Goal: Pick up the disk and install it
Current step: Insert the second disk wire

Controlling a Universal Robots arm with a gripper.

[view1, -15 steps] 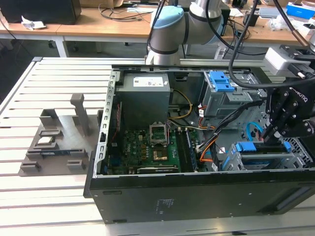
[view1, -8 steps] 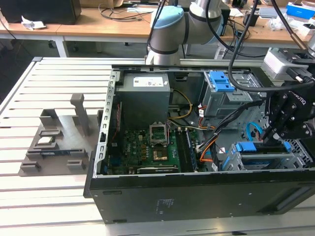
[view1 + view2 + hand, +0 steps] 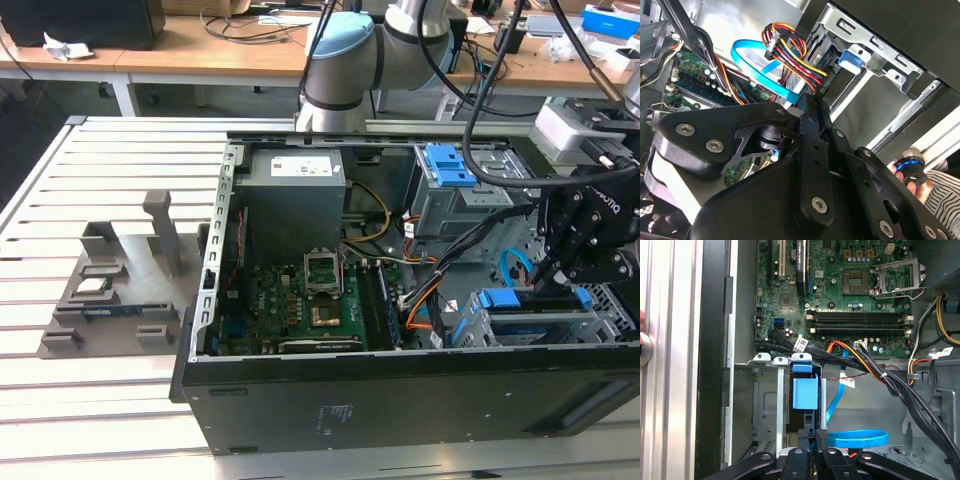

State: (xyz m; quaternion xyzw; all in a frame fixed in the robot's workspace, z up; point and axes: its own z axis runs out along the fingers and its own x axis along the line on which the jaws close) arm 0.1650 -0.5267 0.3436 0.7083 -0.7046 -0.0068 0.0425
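Observation:
The disk [image 3: 530,299] sits edge-up in the drive cage [image 3: 520,330] at the exterior view's right, inside the open computer case; its blue carrier rail shows along the top. In the first wrist view the disk's blue carrier [image 3: 804,392] stands between the cage's metal walls. My gripper [image 3: 553,272] hangs right over the disk's end, fingertips down at the blue rail. In both wrist views the black fingers [image 3: 821,436] lie nearly together, closed on something thin between them. The gripper [image 3: 809,102] points into the cage beside the cables.
The motherboard [image 3: 300,300] fills the case floor, and the grey power supply [image 3: 295,195] sits behind it. Bundled cables [image 3: 880,375] and a blue flat cable [image 3: 860,438] run close to the cage. A second blue-latched bay [image 3: 450,170] stands behind. A person's hand [image 3: 905,182] and striped sleeve [image 3: 942,195] are beside the case.

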